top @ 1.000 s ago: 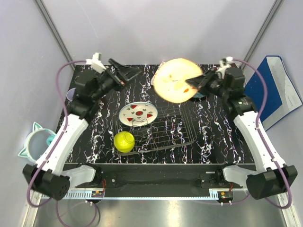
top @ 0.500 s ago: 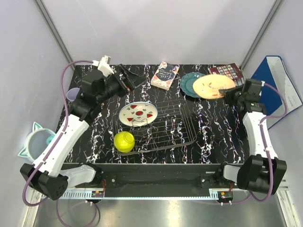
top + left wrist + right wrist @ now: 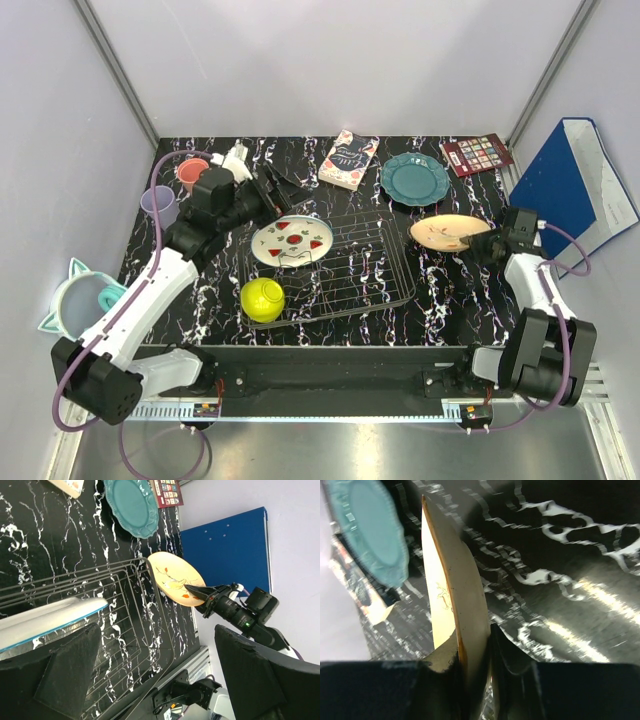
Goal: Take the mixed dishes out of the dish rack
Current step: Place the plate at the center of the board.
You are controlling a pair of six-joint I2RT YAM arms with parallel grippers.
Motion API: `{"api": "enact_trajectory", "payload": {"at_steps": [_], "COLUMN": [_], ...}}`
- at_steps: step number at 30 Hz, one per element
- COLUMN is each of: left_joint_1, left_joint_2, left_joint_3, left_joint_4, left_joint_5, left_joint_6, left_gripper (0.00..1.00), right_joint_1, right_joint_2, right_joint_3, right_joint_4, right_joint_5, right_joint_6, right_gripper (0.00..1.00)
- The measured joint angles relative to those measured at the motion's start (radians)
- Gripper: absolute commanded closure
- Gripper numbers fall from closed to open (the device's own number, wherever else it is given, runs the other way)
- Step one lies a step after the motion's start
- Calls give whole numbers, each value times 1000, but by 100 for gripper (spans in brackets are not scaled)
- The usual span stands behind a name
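A black, white-veined table (image 3: 460,300) stands between pale lilac walls. From above, the dish rack (image 3: 370,262) lies mid-table, with the white red-spotted plate (image 3: 291,240) at its far left and the yellow-green bowl (image 3: 262,299) at its near left corner. The teal scalloped plate (image 3: 415,179) lies on the table, far right. The left gripper (image 3: 280,192) hovers just beyond the spotted plate.

In the left wrist view, its fingers (image 3: 70,670) are spread wide and hold nothing.

In the right wrist view, the right gripper (image 3: 472,645) pinches the rim of the peach branch-patterned plate (image 3: 445,580), which is right of the rack.
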Motion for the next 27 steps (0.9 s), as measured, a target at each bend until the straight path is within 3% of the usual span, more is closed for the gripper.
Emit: {"api": "enact_trajectory", "payload": {"at_steps": [16,18,19,21,23,27], "left_joint_1": [0,0,0,0,0,0], "left_joint_2": [-86,-86,-86,-86,-86,-86], "left_joint_3": [-68,-76,-79,-89,-97,-109], "left_joint_4": [-24,-24,-24,-23,-23,-18], "left_joint_5": [-2,-3,-3,-4,-3,-3], "left_joint_6": [3,2,2,0,-1,-11], "left_gripper": [1,1,1,1,1,1], "right_joint_1": [-21,-21,-21,-21,-21,-21], "right_joint_2": [247,265,269,271,271,265], "right_joint_3": [28,39,40,40,40,21], "right_joint_4": [208,217,222,226,218,153], "right_joint_5": [-37,-42,-43,-50,-50,-55], "right_joint_6": [-23,-27,-29,-31,-38,-57], "right_gripper": [100,87,70,55,43,33]}}
